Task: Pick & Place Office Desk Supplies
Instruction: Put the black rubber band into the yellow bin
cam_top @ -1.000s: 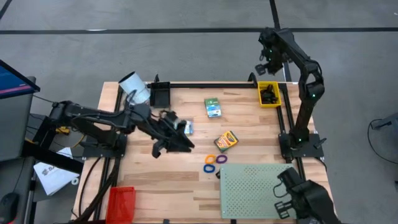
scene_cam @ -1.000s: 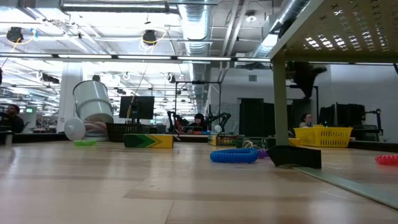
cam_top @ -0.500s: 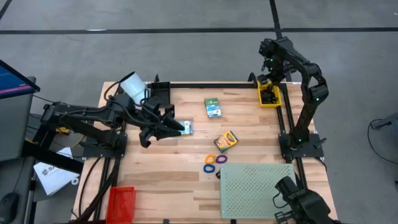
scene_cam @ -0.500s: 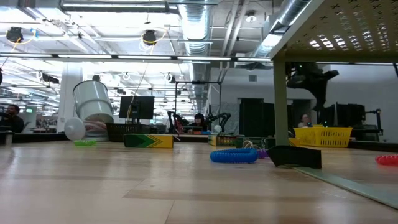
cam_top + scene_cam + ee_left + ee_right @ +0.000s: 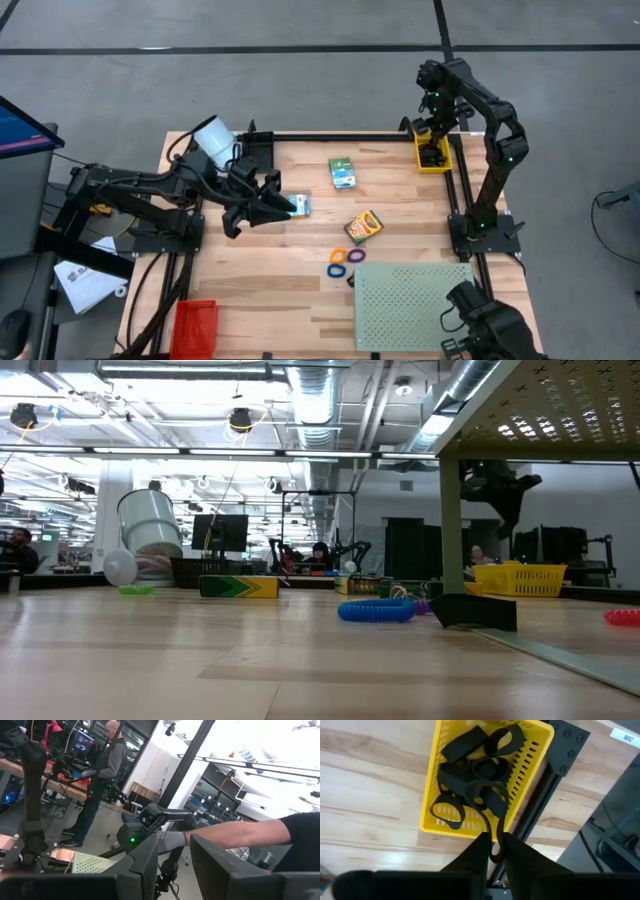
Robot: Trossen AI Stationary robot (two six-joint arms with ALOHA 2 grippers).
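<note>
Yellow plastic filled my right wrist view: the small yellow basket (image 5: 485, 785) at the table's far right corner, with a tangle of black clips (image 5: 480, 780) lying in it. My right gripper (image 5: 492, 851) hung right above that basket, and between its fingers a thin black loop of one clip showed; the fingers stood narrowly apart, and I could not tell whether they gripped the loop or had let it go. From above, the right gripper (image 5: 436, 128) sat over the basket (image 5: 420, 160).

My left gripper (image 5: 285, 206) reached high above the left half of the wooden table (image 5: 250, 270), its tips in line, from above, with a small blue-and-white item (image 5: 303, 207); it did not hold it.

One green box (image 5: 343, 172) lay near the table's far middle. The yellow-orange crayon box (image 5: 364, 226) lay nearer the centre, and the orange ring (image 5: 339, 256), purple ring (image 5: 356, 256) and blue ring (image 5: 336, 270) clustered just beside the pale green perforated board (image 5: 410, 305). A white cylinder (image 5: 214, 138) lay at the far left corner, and a red bin (image 5: 195, 326) at the near left.
</note>
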